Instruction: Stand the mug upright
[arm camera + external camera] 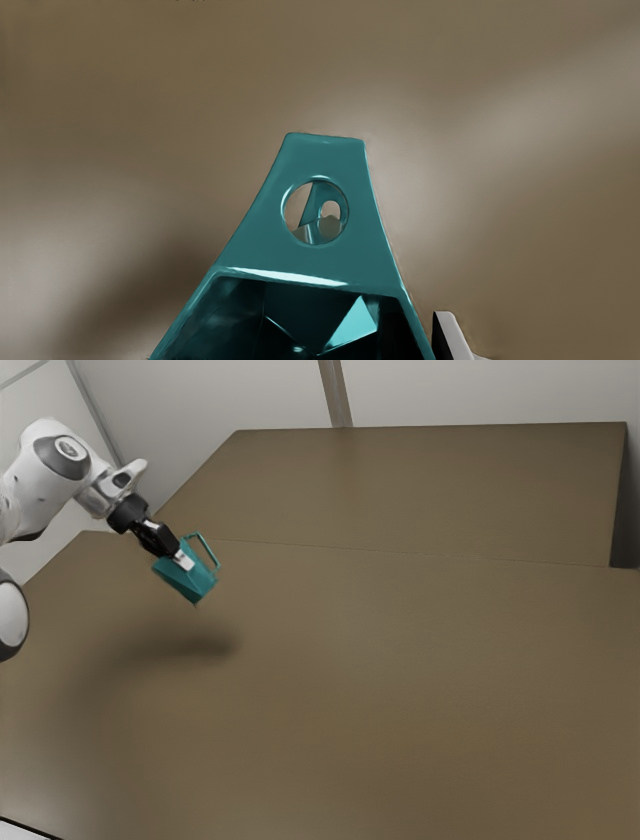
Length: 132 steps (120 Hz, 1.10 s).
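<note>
High over the table, my gripper (182, 561) has the teal mug (182, 579) held in the air. The angular body hangs tilted in the exterior view, its handle on the upper right side. Seen from the hand, the open mouth of the mug (305, 287) faces the camera, and the flat handle part with a round hole extends away from the rim. At the gripper (300, 345), one finger (452, 335) stands against the mug's outer side; the mug hides the other.
Below the arm spreads a wide brown table (400, 690), with the shadow of hand and mug falling on it beneath them. Pale walls (480, 390) rise behind its far edge.
</note>
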Each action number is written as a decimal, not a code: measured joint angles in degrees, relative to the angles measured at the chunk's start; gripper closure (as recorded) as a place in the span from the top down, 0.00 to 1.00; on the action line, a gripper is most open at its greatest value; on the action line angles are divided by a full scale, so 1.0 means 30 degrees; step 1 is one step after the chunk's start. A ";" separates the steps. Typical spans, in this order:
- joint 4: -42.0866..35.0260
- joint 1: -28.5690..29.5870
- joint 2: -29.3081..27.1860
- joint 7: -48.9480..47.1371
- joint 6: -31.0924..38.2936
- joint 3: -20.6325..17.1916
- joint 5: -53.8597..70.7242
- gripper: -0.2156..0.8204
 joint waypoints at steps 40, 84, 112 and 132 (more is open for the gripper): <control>-0.1063 -0.1174 0.0861 -0.3859 0.5176 -0.1029 0.9836 0.05; -0.3967 -0.1168 0.1589 -0.8019 0.9702 -0.0996 1.1396 0.04; -0.4100 -0.1179 0.2227 -0.9776 1.0446 -0.0920 1.1521 0.04; -0.4383 -0.1173 0.2353 -1.0669 1.0600 -0.0845 1.1447 0.15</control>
